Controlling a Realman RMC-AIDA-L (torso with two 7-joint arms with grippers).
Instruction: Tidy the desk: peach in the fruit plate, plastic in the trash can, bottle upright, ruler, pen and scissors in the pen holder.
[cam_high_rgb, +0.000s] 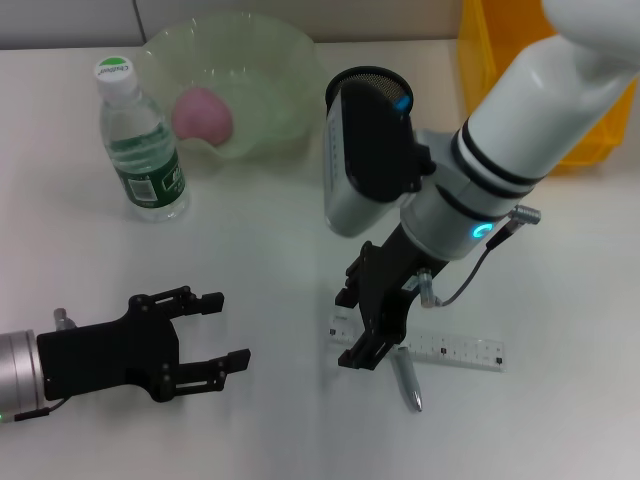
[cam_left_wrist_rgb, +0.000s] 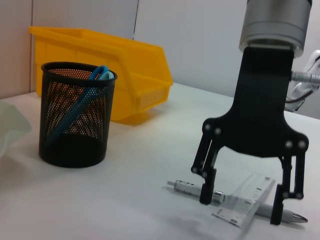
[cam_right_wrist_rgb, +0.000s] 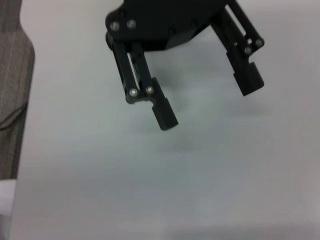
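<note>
We see the peach in the plate, bottle upright and scissors in the holder; ruler and pen remain at the desk's near edge under the right gripper's spread jaws, left gripper released nearby.

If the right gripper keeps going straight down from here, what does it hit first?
Most likely the clear ruler lying on the pen: the open right gripper straddles both, fingertips already close to the table, though exact contact order is unclear.
</note>
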